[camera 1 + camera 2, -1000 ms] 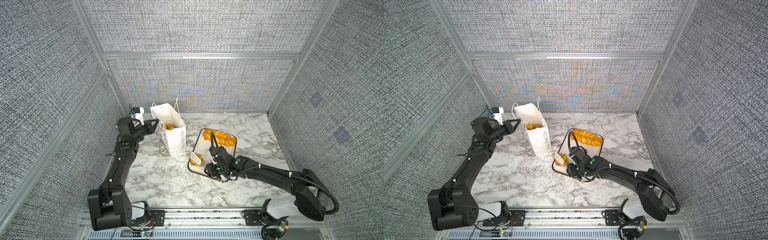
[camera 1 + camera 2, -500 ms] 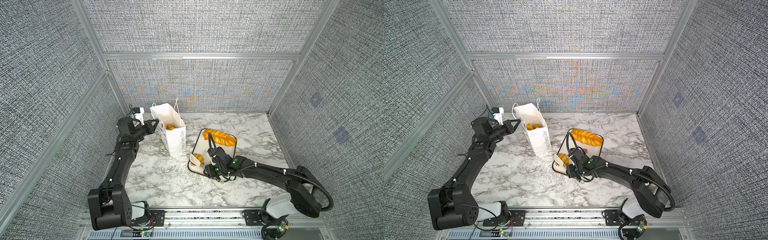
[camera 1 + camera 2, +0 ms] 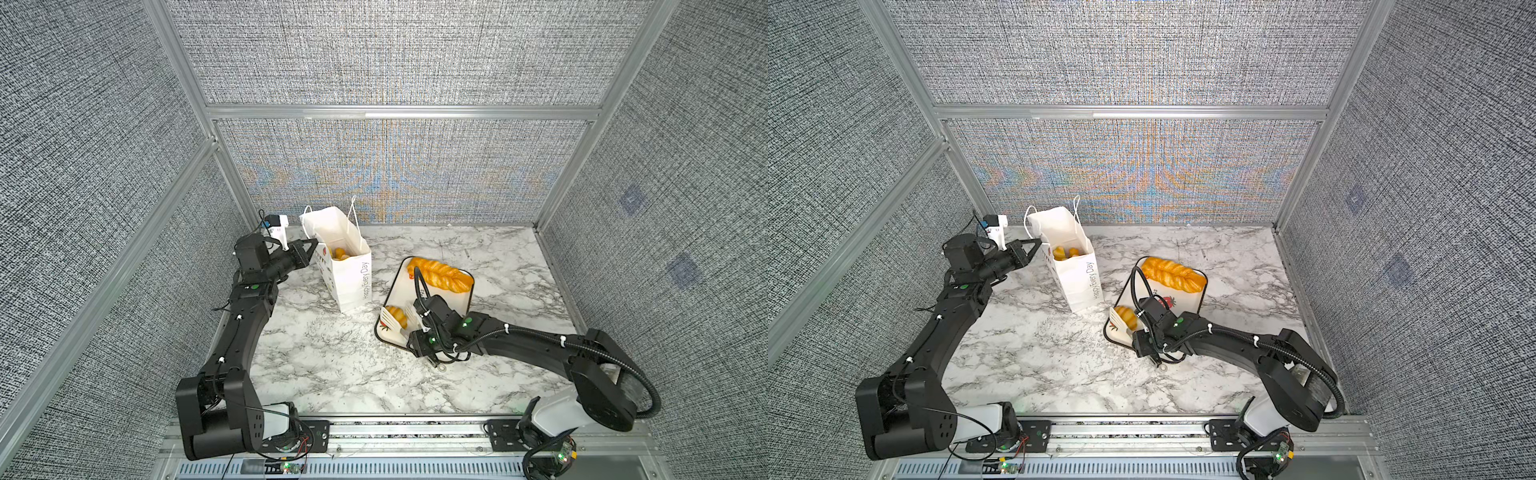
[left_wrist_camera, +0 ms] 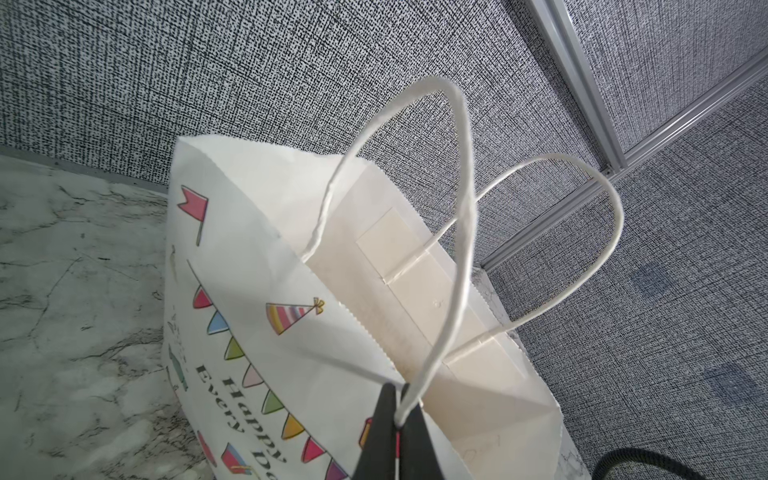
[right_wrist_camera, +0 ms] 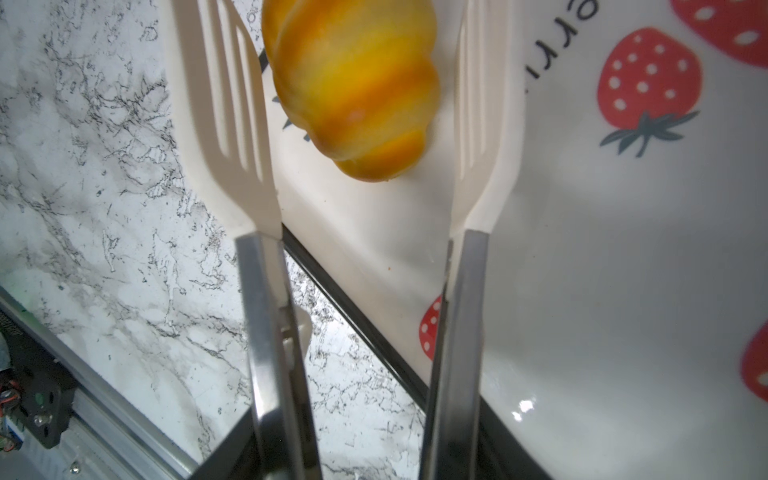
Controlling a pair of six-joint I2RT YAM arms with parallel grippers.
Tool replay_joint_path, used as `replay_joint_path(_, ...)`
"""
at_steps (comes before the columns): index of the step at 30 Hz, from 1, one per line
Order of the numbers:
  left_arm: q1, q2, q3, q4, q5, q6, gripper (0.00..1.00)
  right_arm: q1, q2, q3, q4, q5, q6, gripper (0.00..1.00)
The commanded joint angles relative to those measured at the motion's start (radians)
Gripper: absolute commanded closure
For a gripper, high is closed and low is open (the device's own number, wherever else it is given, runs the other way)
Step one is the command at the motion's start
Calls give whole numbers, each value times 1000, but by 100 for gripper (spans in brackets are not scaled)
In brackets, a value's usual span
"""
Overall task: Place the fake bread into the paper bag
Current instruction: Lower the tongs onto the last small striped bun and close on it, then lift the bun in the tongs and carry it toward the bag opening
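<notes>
The white paper bag (image 3: 349, 274) (image 3: 1077, 278) (image 4: 291, 332) stands open at the back left with fake bread (image 3: 340, 253) (image 3: 1065, 252) inside. My left gripper (image 3: 313, 243) (image 3: 1038, 242) (image 4: 397, 419) is shut on one of its cord handles, close to the rim. A long braided loaf (image 3: 440, 274) (image 3: 1173, 274) lies on the tray's far end. My right gripper (image 3: 424, 336) (image 3: 1148, 338) (image 5: 365, 457) is shut on white slotted tongs (image 3: 388, 320) (image 5: 224, 104). Their blades stand apart on either side of a small croissant (image 3: 395, 315) (image 3: 1126, 316) (image 5: 353, 83) at the tray's near end.
The white strawberry-print tray (image 3: 449, 301) (image 3: 1187, 291) (image 5: 582, 249) with a black rim lies right of the bag on the marble table (image 3: 332, 365). Grey fabric walls with aluminium posts close in the back and both sides. A metal rail (image 3: 395, 428) runs along the front.
My right gripper has hardly moved with the tongs, keeping the blades around the croissant. The left arm and the bag have not moved.
</notes>
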Motion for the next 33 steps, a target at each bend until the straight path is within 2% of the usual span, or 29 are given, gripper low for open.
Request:
replay_joint_path(1, 1, 2, -3, 22, 14, 1, 99, 1, -14, 1, 17, 4, 0, 47)
replay_joint_path(12, 1, 2, -4, 22, 14, 0, 99, 1, -66, 1, -19, 36, -7, 58)
replay_joint_path(33, 1, 0, -3, 23, 14, -1, 99, -1, -193, 35, -20, 167, 31, 65)
